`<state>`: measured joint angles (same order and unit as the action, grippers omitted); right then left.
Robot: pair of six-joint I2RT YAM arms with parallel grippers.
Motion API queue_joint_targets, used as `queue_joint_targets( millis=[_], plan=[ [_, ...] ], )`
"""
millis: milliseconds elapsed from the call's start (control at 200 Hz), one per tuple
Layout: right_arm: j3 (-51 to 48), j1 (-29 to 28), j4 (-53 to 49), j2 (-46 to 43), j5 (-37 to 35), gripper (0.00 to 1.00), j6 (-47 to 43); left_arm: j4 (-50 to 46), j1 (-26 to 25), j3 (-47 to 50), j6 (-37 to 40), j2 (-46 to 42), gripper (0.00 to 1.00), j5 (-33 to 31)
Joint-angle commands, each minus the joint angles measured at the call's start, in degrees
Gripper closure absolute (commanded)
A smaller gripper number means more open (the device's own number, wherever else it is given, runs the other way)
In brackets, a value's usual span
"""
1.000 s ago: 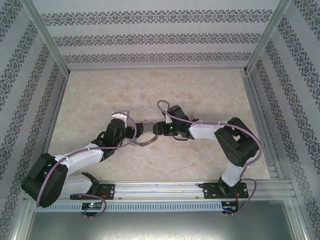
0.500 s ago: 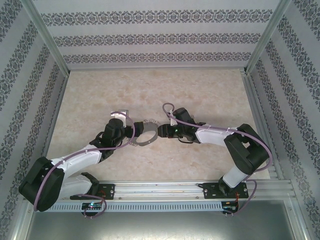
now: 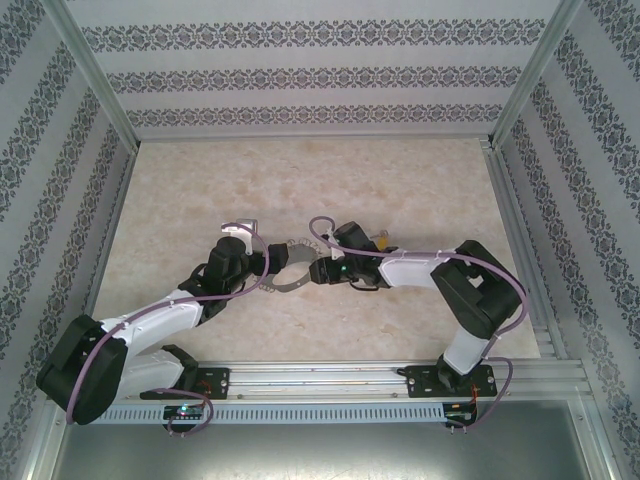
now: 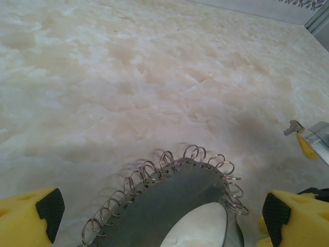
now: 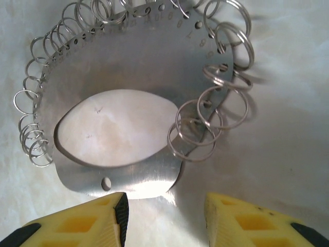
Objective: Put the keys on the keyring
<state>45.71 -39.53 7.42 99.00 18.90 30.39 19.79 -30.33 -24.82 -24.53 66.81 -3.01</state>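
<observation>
Two sets of yellow block fingers are facing each other across the keyring, mid-counter in the top view.

Left fingers (image 4: 28, 216) are standing wide, one on each side of the ring. A gap is showing on both sides, so they are gripping nothing.

Right fingers (image 5: 82, 224) are sitting narrower but apart, with bare counter showing between them. Their tips are stopping just short of the plate's near edge, holding nothing.

The keyring (image 5: 128, 67) is a flat grey metal plate with an oval cut-out, its rim fringed with many small silvery wire rings. It is lying flat on the pale marble-pattern counter (image 4: 128, 77), between the two sets of fingers.

The key (image 4: 306, 146) is tiny, with a yellow head and a short silver shank. It is lying on the counter just beside the right arm's wrist, on its far side, apart from the keyring. In the left wrist view it is showing beyond the right-hand finger.

Further out, walls (image 3: 320, 75) papered in grey floral bands are closing in the counter on three sides.
</observation>
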Motion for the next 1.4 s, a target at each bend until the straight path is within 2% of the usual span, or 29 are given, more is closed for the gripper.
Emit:
queue_joint_targets(
  millis=[0, 300, 889, 1394],
  plan=[
    [3.03, 0.16, -0.64, 1.75, -0.16, 0.55, -1.4, -0.98, -0.55, -2.1, -0.87, 0.27, 0.0, 0.46],
    [8.03, 2.4, -0.83, 5.54, 1.13, 0.56, -1.43, -0.92, -0.55, -2.43, -1.03, 1.08, 0.0, 0.72],
    [8.41, 3.42, -0.15, 7.32, 2.04, 0.58, -1.38, -0.3, -0.55, -2.41, -1.9, 1.21, 0.0, 1.16],
    [15.18, 5.03, 3.85, 11.74, 6.67, 0.58, 3.46, 0.07, -0.55, -1.9, -2.12, 1.41, 0.0, 1.07]
  ],
)
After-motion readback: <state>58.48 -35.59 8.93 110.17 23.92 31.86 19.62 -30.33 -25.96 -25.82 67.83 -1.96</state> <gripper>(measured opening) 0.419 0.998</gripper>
